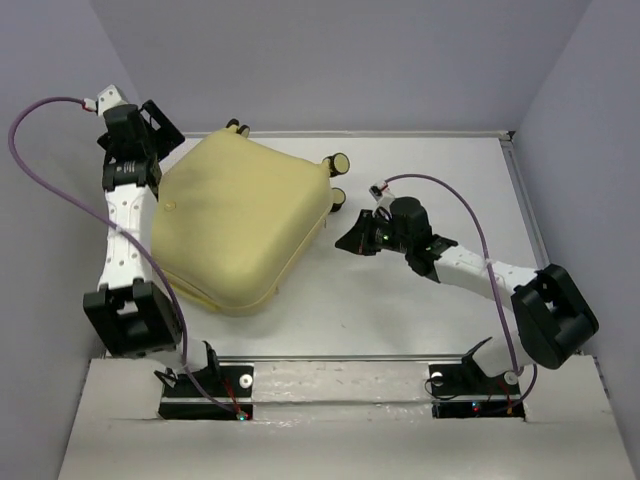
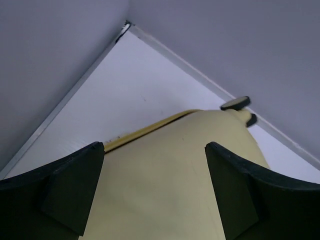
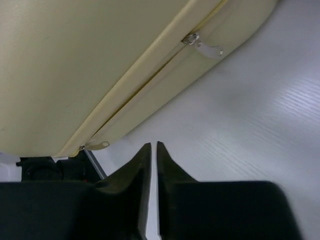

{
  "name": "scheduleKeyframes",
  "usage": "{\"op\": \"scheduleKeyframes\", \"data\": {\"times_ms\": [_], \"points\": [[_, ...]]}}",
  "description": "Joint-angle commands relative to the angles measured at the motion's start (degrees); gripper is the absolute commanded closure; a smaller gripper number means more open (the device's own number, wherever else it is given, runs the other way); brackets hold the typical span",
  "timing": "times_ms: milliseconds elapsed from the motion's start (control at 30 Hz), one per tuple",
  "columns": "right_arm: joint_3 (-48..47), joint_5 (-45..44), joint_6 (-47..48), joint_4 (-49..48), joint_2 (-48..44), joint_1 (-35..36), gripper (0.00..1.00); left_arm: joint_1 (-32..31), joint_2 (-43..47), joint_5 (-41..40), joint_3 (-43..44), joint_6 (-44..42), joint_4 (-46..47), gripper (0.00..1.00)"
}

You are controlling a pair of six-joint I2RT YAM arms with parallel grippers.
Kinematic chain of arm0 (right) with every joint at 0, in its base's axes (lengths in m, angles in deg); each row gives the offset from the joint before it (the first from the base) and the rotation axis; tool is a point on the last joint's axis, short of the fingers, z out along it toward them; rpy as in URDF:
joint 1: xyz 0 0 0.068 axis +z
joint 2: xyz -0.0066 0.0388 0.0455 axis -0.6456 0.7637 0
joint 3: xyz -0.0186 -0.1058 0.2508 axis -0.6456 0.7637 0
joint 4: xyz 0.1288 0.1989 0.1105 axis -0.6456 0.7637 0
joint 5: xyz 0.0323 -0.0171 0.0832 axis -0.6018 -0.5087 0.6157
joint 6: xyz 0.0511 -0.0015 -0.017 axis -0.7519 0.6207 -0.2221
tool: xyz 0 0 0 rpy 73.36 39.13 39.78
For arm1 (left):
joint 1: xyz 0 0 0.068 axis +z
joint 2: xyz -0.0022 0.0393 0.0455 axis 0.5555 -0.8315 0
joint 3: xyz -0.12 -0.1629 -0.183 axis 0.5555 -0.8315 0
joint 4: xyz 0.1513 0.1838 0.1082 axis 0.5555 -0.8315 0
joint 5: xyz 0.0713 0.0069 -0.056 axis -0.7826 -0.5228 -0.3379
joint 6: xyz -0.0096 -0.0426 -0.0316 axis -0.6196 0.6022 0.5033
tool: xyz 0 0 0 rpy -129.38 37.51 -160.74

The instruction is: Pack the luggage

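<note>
Pale-yellow suitcase point(image 1: 240, 220) is lying closed on the left half of the table point(image 1: 420, 300), wheels point(image 1: 338, 160) on its far side. The left gripper point(image 2: 155, 150) hangs over its far-left corner, fingers spread wide, nothing held. The right gripper point(image 3: 151, 147) sits just right of it, not touching, fingers pinched nearly together on nothing.

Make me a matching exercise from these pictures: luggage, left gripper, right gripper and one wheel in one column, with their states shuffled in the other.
Things:
1. luggage
2. left gripper
3. right gripper
4. wheel

States:
A. nearly shut, holding nothing
B. black with a cream centre
C. pale yellow, closed, lying flat
D. wide open above the luggage

Pairs: 1-C; 2-D; 3-A; 4-B
</note>
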Motion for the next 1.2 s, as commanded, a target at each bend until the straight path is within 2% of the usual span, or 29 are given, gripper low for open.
{"op": "scheduleKeyframes", "data": {"times_ms": [0,67,133,200,233,333,367,433,467,567,600,667,700,767,800,900,1033,1167], "points": [[3.18,1.43,-1.4,-11.4,-4.05,1.99,0.93,3.9,-12.45,-0.89,13.86,-0.97,-8.31,0.05],[5.64,0.73,-0.43,-11.05,-5.1,2.52,0.93,4.52,-19.93,-1.5,18.82,-2.99,-11.76,0.07],[7.58,0.37,0.27,-10.96,-6.07,3.04,0.93,4.61,-25.98,-0.29,23.65,-4.91,-15.36,0.16],[8.46,-0.15,0.62,-10.87,-6.6,3.04,0.93,4.78,-29.6,0.08,27.26,-5.28,-18.87,0.29],[9.08,-0.24,0.97,-10.52,-6.6,3.57,0.93,4.87,-31.97,0.86,27.63,-5.89,-19.07,0.48],[9.61,-0.77,1.41,-10.17,-5.55,3.57,0.93,5.31,-35.15,2.71,29.82,-6.07,-21.17,0.77],[9.61,-0.95,1.41,-9.99,-5.11,3.57,0.93,5.4,-36.81,3.58,30.0,-6.59,-21.53,0.84],[8.47,-1.04,0.98,-9.99,-2.14,4.18,0.93,5.31,-38.75,6.82,29.57,-6.78,-22.49,0.9],[6.73,-1.04,0.71,-9.99,-0.9,4.19,0.93,5.14,-38.85,8.06,26.69,-7.21,-21.37,0.93],[2.86,-2.0,-0.08,-10.25,4.97,5.59,0.93,3.74,-37.63,11.93,20.89,-7.48,-19.17,0.94],[1.19,-2.09,-0.34,-10.34,6.57,5.59,0.93,3.29,-36.23,13.07,13.9,-7.13,-14.63,0.94],[-4.43,-2.35,-1.13,-10.43,11.65,5.59,0.93,2.33,-32.45,18.33,7.8,-5.64,-11.09,0.94],[-6.28,-2.61,-1.22,-10.43,13.25,5.59,0.93,1.98,-30.69,20.62,0.29,-4.33,-5.24,0.94],[-11.45,-3.4,-1.75,-10.52,16.76,5.59,0.93,0.4,-27.96,25.37,-4.08,-2.47,-3.17,0.94],[-12.79,-3.84,-1.92,-10.69,17.47,5.59,0.93,-0.31,-26.91,26.26,-8.53,-1.77,-0.03,0.94],[-15.52,-5.16,-2.8,-10.96,17.66,5.07,0.93,-3.55,-23.3,28.81,-14.7,0.42,4.46,0.94],[-14.04,-5.87,-2.81,-10.08,14.15,1.38,0.93,-8.83,-19.79,31.36,-17.89,4.03,8.52,0.94],[-11.23,-3.42,-2.54,-9.38,10.89,-5.19,0.93,-15.76,-18.64,31.63,-16.41,9.04,11.77,0.94]]}}
